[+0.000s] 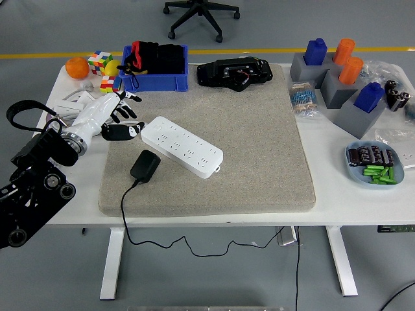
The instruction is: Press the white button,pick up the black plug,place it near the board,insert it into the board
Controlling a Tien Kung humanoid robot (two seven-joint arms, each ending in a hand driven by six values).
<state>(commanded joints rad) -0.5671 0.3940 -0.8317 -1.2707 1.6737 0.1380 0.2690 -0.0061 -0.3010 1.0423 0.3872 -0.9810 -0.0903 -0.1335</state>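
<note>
Left hand [111,116] beside diagonal board [182,146]

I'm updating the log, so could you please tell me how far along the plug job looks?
Nothing looks finished yet. The left hand hovers open by the left end of the long white power strip, where the button step would happen; whether it has been pressed cannot be told. The black plug adapter lies ungrasped on the grey mat, so picking, placing and inserting remain.
</note>
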